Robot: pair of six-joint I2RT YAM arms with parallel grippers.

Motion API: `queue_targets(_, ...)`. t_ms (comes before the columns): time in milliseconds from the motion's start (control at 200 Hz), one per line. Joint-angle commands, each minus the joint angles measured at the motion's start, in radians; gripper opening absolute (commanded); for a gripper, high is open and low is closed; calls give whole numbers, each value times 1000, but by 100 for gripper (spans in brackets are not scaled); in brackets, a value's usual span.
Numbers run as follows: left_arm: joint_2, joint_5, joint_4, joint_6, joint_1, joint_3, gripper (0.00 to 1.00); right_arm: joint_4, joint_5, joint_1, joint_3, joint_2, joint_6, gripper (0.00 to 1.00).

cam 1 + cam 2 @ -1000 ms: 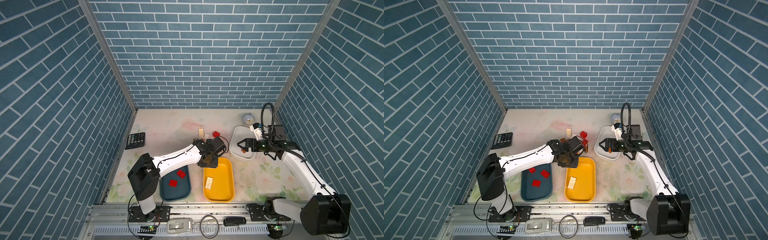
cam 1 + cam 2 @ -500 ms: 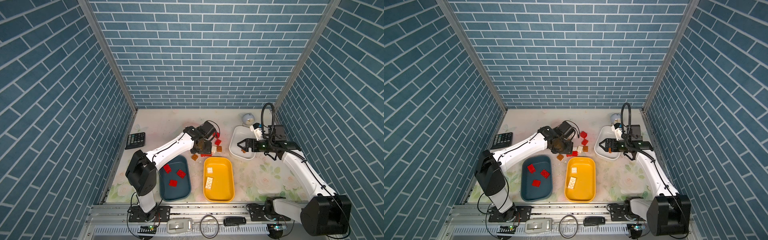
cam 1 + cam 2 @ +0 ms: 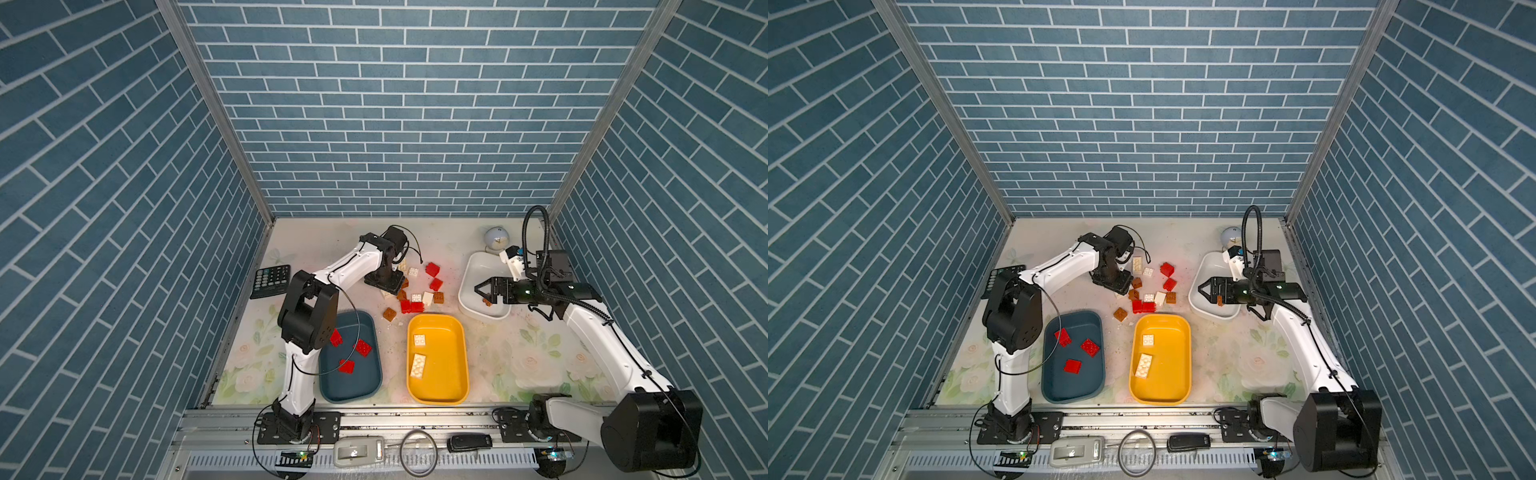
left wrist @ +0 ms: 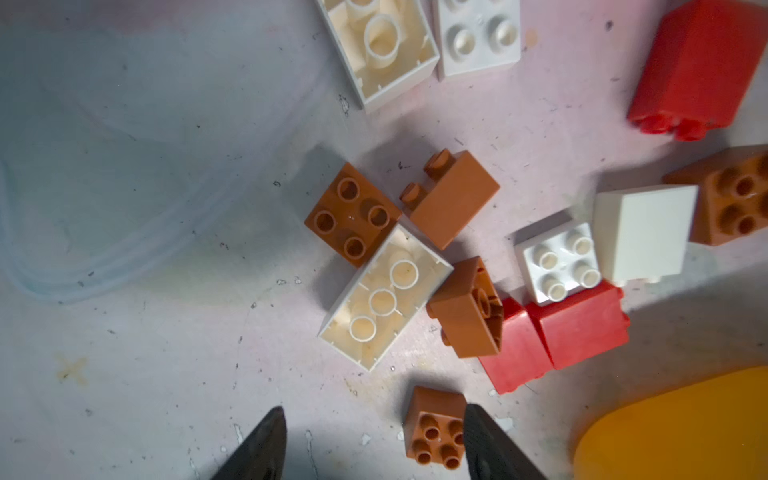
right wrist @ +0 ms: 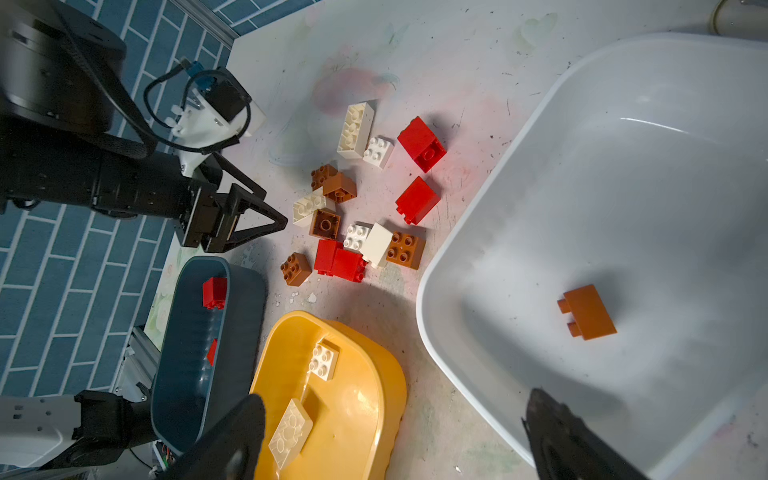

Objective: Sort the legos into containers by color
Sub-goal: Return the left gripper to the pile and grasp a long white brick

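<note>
**Left wrist view: open pincer hanging over a jumble of bricks**

The left pincer [image 4: 374,436] is hovering above the loose legos [image 3: 415,291], its jaws standing partly apart and gripping nothing. A small brown brick [image 4: 436,428] is showing between the fingertips, close to one of them, though whether they are touching cannot be told. The pile is lying on the worktop [image 3: 519,353] about midway between its left and right edges, farther back than the two trays at the front.

Three red bricks [image 3: 363,347] are sitting in the teal tray [image 3: 365,378] and two cream bricks [image 3: 417,365] in the yellow tray [image 3: 446,365], both trays along the near edge. Toward the right edge the right pincer [image 5: 399,440] is hanging wide open and empty over the white tray [image 5: 623,166], where a lone brown brick [image 5: 586,311] is lying on its side.

The bricks are looking light, rigid and glossy, so they are likely to skate or tip under a glancing touch rather than break. The flat opposite side walls seem the place to take hold, not the studded top. Several are pressing against neighbours, leaving little room for a finger.

No brand or lettering is readable on any brick, and the keys of the calculator [image 3: 271,280] by the left edge are too small to read.
</note>
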Motion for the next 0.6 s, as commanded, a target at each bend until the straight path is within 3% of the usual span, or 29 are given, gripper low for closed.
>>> queue_targets(0,36,48,18,100,19,42,69,-2,-15,5,1,3,-26,98)
queue_targets(335,157,76,17,169,28,110,65,-4,-15,4,-8,13,-30,98)
queue_targets(595,198,99,30,178,35,105,46,-5,-14,4,-14,13,-30,98)
